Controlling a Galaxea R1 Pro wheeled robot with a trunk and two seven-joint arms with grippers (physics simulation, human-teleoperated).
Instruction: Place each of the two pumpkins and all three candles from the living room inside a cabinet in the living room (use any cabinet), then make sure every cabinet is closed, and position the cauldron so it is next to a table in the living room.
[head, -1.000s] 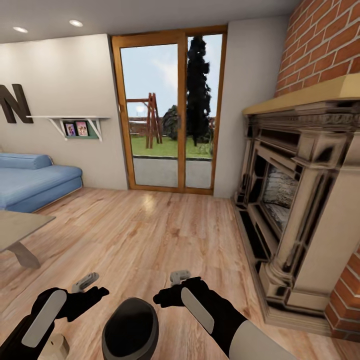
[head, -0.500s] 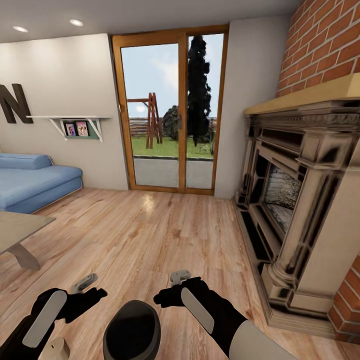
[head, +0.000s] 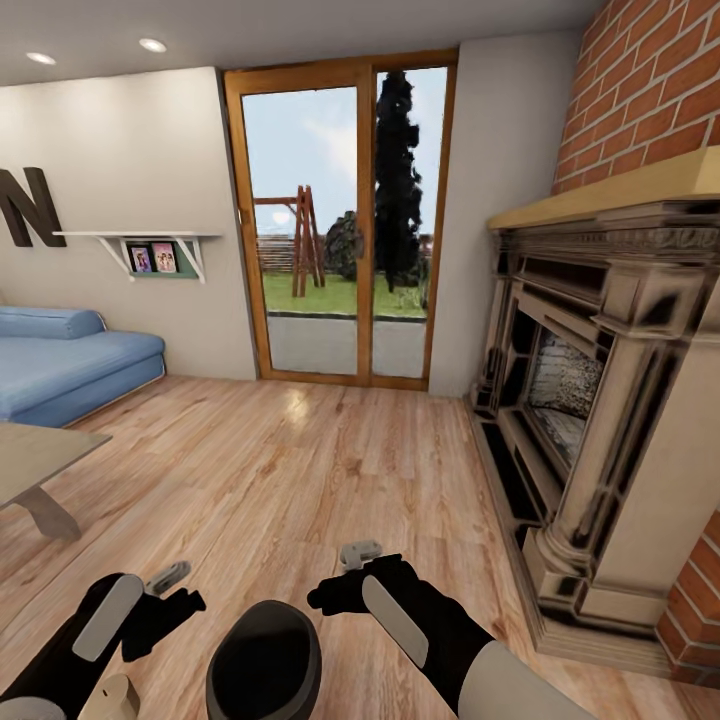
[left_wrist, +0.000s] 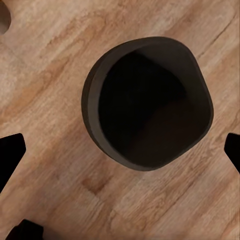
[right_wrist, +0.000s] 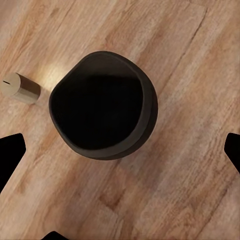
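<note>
From the head view, the cauldron (head: 262, 660) sat on the wooden floor (head: 300, 470) just in front of the robot, between the two arms and well apart from the table (head: 40, 450), whose corner showed at the far left. The left gripper (head: 165, 590) and the right gripper (head: 352, 570) hovered on either side of its rim, neither touching it. A pale candle (head: 112, 697) stood on the floor just beside the cauldron, under the left arm. The fireplace (head: 600, 400) rose at the right and the blue sofa (head: 60, 360) lay at the left.

In the left wrist view, the cauldron (left_wrist: 147, 102) showed mouth-up and seemingly empty, though its dark interior hid any detail. The finger tips sat at opposite edges of the frame, so the jaws stood wide.

In the right wrist view, the cauldron (right_wrist: 102, 112) lay below with the candle (right_wrist: 20, 87) upright near it; these jaws also stood wide.

The pot looked rigid, thick-walled and probably fairly heavy, with a smooth rounded body that could slip. Pinching its rim wall, one finger inside, seemed the surest hold.
</note>
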